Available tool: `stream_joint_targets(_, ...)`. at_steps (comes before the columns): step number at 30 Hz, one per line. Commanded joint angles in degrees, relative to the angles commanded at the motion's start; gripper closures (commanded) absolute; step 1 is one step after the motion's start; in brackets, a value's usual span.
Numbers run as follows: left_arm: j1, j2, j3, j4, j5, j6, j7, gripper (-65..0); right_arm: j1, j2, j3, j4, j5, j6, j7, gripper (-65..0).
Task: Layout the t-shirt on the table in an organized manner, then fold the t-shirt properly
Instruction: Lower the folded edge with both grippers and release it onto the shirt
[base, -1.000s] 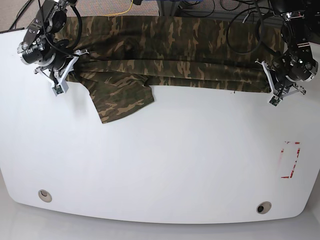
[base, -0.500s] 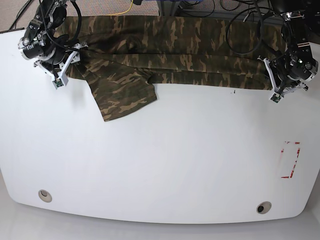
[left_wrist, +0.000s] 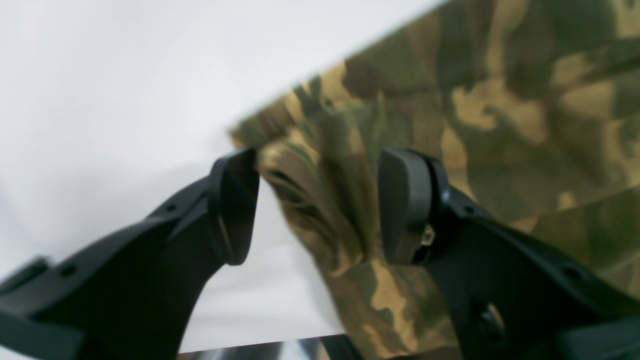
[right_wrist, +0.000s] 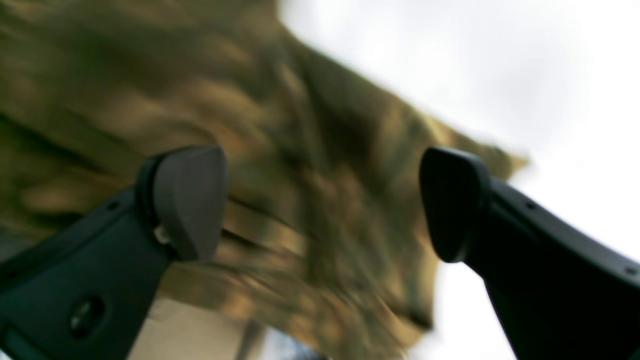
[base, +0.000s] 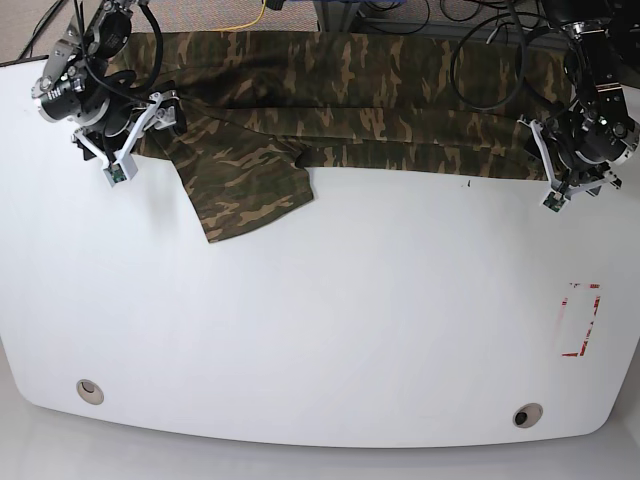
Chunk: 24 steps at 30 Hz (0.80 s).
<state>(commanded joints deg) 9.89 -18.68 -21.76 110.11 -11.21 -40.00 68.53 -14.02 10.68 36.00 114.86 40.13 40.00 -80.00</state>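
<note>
The camouflage t-shirt lies stretched in a long band along the far edge of the white table, with one sleeve spread toward me at the left. In the base view my right gripper is at the shirt's left end and my left gripper at its right end. In the left wrist view, the left gripper is open with a bunched fold of the t-shirt between its fingers. The right gripper is wide open over blurred cloth.
Two grommet holes sit near the table's front edge. A red tape outline marks the right side. Cables hang behind the far edge, above carpet.
Both arms have stayed near the far edge, and the shirt's near hem has barely shifted. The left-side arm in the base view has risen slightly.
</note>
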Motion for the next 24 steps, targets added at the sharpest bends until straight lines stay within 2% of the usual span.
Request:
stream_joint_targets(5,-0.4,1.0,-2.0,2.2,0.0,0.0,0.6,-35.1,1.6,-1.0,0.2,-0.1,4.8,0.0,0.0,-41.2)
stream_joint_targets(9,-0.4,2.1,-3.3,2.2,0.3,0.0,0.6,-35.0,1.3,-2.0,0.1,-0.9,4.0,0.0,0.0,-25.2)
stream_joint_targets(12,0.2,2.2,-3.3,1.8,0.4,0.0,0.6,-30.3,0.9,-2.0,0.1,-3.2,2.4,0.0,0.0,-13.3)
stream_joint_targets(14,1.1,2.2,-3.3,1.1,0.4,0.0,0.6,-26.5,0.0,-2.0,0.1,-5.1,1.8,0.0,0.0,-8.1)
stream_joint_targets(16,2.1,2.2,-3.2,-0.3,0.4,0.0,0.6,-23.6,-0.6,-1.8,0.1,-7.1,1.6,0.0,0.0,-7.1)
stream_joint_targets(19,2.6,2.3,-2.8,-3.3,0.4,0.0,0.6,-21.1,-1.5,-1.7,0.0,-10.2,1.4,0.0,1.5,-9.8)
stream_joint_targets(24,4.4,2.2,-2.8,-7.1,0.4,0.0,0.6,-20.8,-2.9,0.0,0.0,-13.9,1.4,0.0,1.8,-10.3)
